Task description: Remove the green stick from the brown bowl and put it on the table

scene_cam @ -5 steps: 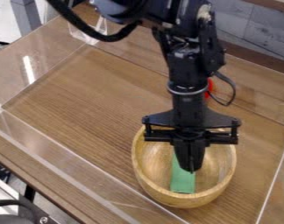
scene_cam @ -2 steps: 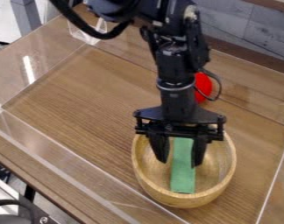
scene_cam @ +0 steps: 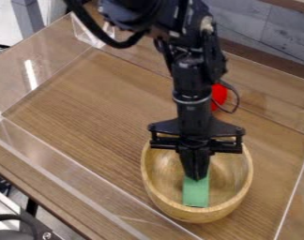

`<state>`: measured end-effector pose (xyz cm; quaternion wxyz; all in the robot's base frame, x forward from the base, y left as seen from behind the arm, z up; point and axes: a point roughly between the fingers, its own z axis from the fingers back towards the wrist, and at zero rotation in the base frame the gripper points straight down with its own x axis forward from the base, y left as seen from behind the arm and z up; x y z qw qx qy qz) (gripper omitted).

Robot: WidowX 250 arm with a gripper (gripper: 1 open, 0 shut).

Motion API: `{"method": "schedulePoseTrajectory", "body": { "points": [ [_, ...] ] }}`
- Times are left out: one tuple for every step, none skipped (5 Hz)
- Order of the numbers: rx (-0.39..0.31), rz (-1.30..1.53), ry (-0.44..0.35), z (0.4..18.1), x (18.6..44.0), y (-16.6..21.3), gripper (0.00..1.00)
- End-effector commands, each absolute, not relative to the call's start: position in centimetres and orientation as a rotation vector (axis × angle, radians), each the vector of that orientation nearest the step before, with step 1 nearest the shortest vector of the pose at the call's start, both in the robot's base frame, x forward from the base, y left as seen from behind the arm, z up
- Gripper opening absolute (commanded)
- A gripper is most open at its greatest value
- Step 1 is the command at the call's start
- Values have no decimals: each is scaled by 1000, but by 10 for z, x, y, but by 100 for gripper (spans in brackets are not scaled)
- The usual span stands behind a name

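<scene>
The brown bowl [scene_cam: 149, 184] sits on the table [scene_cam: 92, 103] near the front right. Inside it lies the green stick [scene_cam: 196, 193], its near end toward the front rim. My gripper [scene_cam: 196, 169] points straight down into the bowl. Its dark fingers [scene_cam: 192, 161] are pressed together over the stick's far end, which they hide. The gripper is shut and empty over the stick, which still rests in the bowl.
A red strawberry toy [scene_cam: 221, 95] shows just behind the arm, to its right. Clear acrylic walls [scene_cam: 42, 159] run along the table's edges, close to the bowl at the front. Bare tabletop lies left of and behind the bowl.
The fingers were together in the bowl, then spread wide on either side of the stick, and have now closed over its far end. The stick has barely shifted.
</scene>
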<state>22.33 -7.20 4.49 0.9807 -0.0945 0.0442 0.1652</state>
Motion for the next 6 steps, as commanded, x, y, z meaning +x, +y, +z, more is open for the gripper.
{"method": "schedulePoseTrajectory", "body": {
  "points": [
    [-201, 318, 53, 46, 235, -67, 100],
    [-204, 316, 47, 41, 240, -60, 100],
    [-201, 312, 46, 35, 244, -53, 0],
    [-203, 309, 42, 38, 237, -55, 0],
    [-206, 335, 34, 53, 236, -62, 0],
    [-212, 362, 27, 69, 234, -69, 0]
  ]
}}
